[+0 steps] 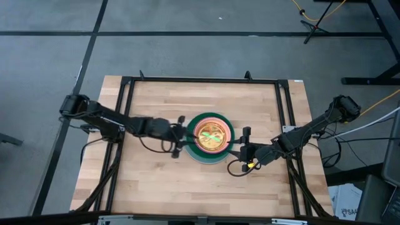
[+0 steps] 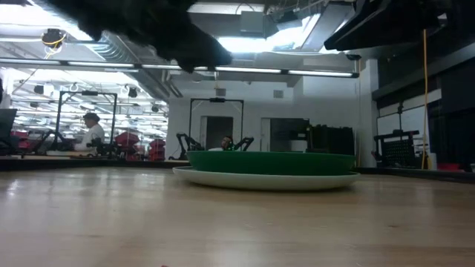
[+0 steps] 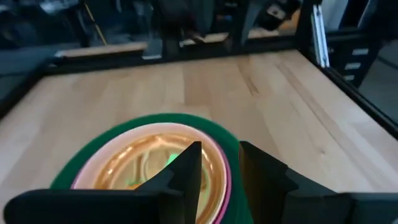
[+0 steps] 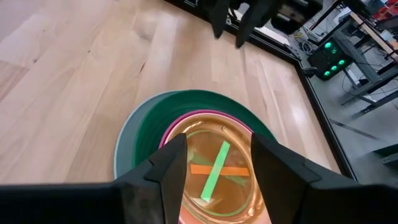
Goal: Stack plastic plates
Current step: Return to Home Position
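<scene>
The plastic plates sit nested in one stack (image 1: 211, 139) at the table's middle. A pale light blue plate (image 4: 123, 152) is lowest, resting on the wood. Above it come the dark green plate (image 4: 186, 101), a magenta rim (image 3: 227, 180) and an orange plate (image 3: 134, 163). Topmost is a translucent plate showing a green and orange cross (image 4: 216, 169). My left gripper (image 3: 219, 146) is open, raised over the stack's left edge. My right gripper (image 4: 217, 140) is open, raised over its right edge. In the low view both arms show only as dark shapes high above the stack (image 2: 271, 169).
A black metal frame (image 1: 125, 94) runs along the table's left, far and right sides. Bare wood (image 1: 187, 187) lies all around the stack. Cables hang beside my right arm (image 1: 247, 165). People and other rigs show in the room far behind the table (image 2: 93, 130).
</scene>
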### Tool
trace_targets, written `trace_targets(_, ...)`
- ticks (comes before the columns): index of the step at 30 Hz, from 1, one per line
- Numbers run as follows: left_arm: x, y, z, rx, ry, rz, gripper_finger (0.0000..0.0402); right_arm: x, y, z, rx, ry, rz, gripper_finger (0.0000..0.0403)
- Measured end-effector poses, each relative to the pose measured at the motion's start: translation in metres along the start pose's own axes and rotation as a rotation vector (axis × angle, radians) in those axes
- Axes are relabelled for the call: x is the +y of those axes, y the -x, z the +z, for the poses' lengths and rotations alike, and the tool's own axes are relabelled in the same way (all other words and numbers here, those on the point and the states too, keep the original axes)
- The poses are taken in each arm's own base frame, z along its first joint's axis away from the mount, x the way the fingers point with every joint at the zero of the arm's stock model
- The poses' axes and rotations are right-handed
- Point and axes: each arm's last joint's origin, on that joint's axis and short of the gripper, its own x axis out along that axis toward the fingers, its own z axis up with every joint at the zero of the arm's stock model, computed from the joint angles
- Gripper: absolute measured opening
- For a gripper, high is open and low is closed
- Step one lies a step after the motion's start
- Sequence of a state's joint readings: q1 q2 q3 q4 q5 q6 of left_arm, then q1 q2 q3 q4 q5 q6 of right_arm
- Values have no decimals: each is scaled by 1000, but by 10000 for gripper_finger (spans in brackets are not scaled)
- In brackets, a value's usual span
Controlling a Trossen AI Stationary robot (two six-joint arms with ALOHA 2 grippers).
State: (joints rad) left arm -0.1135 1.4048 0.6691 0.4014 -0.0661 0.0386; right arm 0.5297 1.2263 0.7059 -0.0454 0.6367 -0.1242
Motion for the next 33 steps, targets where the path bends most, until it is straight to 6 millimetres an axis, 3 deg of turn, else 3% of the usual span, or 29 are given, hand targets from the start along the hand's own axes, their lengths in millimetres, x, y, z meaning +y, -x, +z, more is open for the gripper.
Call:
trace_targets(9, 4, 51, -34, -155, 13, 54, 101, 0, 0, 1, -12, -6, -2, 172)
trace_targets(21, 7, 74, -45, -180, -12, 118, 101, -15, -11, -4, 33, -48, 12, 172)
trace_targets(26, 11, 86, -56, -198, 18, 148, 101, -16, -7, -9, 59, -29, -7, 172)
trace_targets(33, 18, 108, -77, -236, 109, 231, 101, -33, 5, -27, 35, -106, -48, 171)
